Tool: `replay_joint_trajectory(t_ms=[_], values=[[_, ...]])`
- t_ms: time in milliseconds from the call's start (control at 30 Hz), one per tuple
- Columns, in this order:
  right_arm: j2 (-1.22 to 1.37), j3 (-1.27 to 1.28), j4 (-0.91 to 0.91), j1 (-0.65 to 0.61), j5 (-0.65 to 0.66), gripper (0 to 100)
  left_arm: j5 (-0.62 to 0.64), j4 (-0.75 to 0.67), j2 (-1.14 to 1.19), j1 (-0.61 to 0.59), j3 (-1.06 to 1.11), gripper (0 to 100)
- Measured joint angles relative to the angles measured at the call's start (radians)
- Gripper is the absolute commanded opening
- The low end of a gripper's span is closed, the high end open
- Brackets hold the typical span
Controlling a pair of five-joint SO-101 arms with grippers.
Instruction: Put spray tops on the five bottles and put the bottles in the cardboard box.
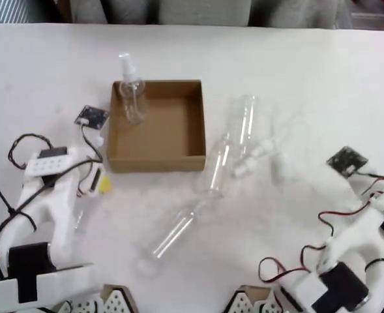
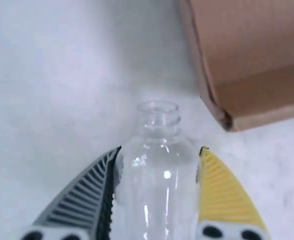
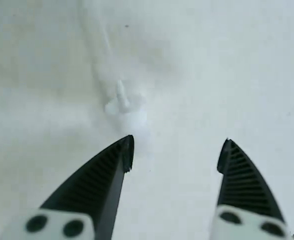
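In the left wrist view a clear, uncapped bottle (image 2: pixel 156 175) sits between the grey and yellow fingers of my left gripper (image 2: pixel 159 152), which is shut on its body. Its open neck points toward the near left corner of the cardboard box (image 2: pixel 236 60). From above, the left gripper (image 1: pixel 95 182) is just left of the box (image 1: pixel 156 160). A bottle with a spray top (image 1: pixel 132 98) rests at the box's far left corner. My right gripper (image 3: pixel 176 150) hangs open over the table, with a white spray top (image 3: pixel 124 107) just beyond one fingertip.
Three clear uncapped bottles (image 1: pixel 246 117) (image 1: pixel 214 168) (image 1: pixel 173 235) lie on the table to the right of and in front of the box. Loose white spray tops (image 1: pixel 253 156) (image 1: pixel 280 171) lie beside them. The right arm (image 1: pixel 354 241) stands at the near right.
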Motion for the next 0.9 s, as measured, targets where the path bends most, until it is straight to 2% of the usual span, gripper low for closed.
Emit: replay_joint_trajectory(t_ms=[100, 233, 433, 633, 900], values=[[-0.054, 0.000, 0.084, 0.023, -0.193, 1.6, 0.000, 0.000, 0.000, 0.000, 0.000, 11], [-0.097, 0.000, 0.209, 0.057, -0.381, 3.6, 0.000, 0.000, 0.000, 0.000, 0.000, 11], [-0.098, 0.009, 0.267, 0.140, -0.506, 1.6, 0.000, 0.000, 0.000, 0.000, 0.000, 11], [-0.098, 0.095, 0.166, 0.178, -0.582, 1.6, 0.000, 0.000, 0.000, 0.000, 0.000, 11], [-0.098, 0.195, -0.043, 0.166, -0.769, 1.8, 0.000, 0.000, 0.000, 0.000, 0.000, 11]])
